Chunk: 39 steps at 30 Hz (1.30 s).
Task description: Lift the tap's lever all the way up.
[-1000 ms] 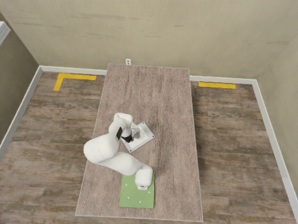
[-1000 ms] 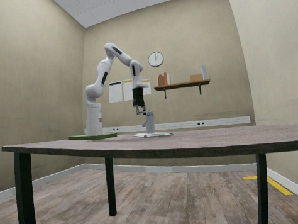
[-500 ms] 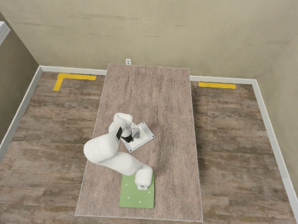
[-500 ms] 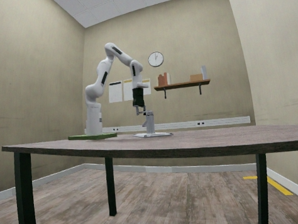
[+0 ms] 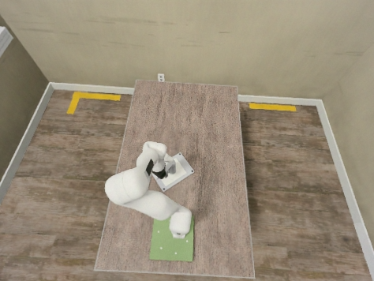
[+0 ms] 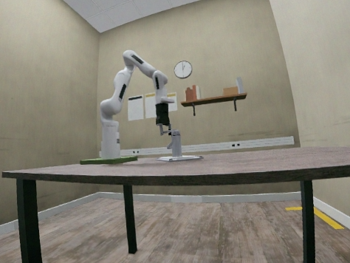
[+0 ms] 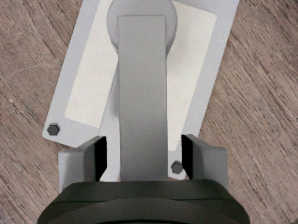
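The tap (image 6: 176, 143) is a grey upright post on a white oblong base plate (image 5: 174, 171) near the middle of the table. In the wrist view its flat grey lever (image 7: 142, 95) runs from the round tap body (image 7: 142, 17) down toward the camera. My gripper (image 7: 144, 151) is open, with one finger on each side of the lever's free end, and small gaps show on both sides. In the side view the gripper (image 6: 165, 130) hangs just left of the tap's top.
The arm's green base mat (image 5: 173, 240) lies at the near end of the long wooden table (image 5: 177, 174). Bolt heads (image 7: 53, 129) mark the base plate's corners. A wall shelf (image 6: 215, 97) and a clock (image 6: 183, 69) hang far behind.
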Available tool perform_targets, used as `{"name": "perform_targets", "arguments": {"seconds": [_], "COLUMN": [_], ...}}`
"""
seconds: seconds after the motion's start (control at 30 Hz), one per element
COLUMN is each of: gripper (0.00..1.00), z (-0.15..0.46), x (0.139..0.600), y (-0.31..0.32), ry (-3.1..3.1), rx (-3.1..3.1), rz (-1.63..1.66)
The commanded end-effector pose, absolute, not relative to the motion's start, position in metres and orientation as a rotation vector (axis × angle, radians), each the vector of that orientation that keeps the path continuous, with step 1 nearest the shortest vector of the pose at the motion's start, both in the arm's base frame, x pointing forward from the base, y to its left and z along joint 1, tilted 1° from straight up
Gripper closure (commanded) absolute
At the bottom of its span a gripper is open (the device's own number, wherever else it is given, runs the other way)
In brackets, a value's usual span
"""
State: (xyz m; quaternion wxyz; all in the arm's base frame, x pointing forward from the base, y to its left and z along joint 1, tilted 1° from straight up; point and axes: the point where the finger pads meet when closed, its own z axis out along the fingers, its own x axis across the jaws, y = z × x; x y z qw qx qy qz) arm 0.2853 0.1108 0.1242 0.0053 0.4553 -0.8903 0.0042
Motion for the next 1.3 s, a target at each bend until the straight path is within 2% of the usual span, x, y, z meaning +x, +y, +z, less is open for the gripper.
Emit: {"name": "perform_targets", "arguments": {"seconds": [0.0, 0.3, 0.33, 1.27], "gripper": [0.0, 0.0, 1.0, 1.0], "z": [0.1245, 0.1245, 0.1245, 0.1245], "x": [0.2856, 0.2856, 0.2856, 0.2856], "y": [0.111, 0.111, 0.111, 0.111], "ry": [-2.789, -2.789, -2.789, -2.789], "rx": [1.426, 1.426, 1.426, 1.426], "rz": [0.013, 0.013, 0.013, 0.013]}}
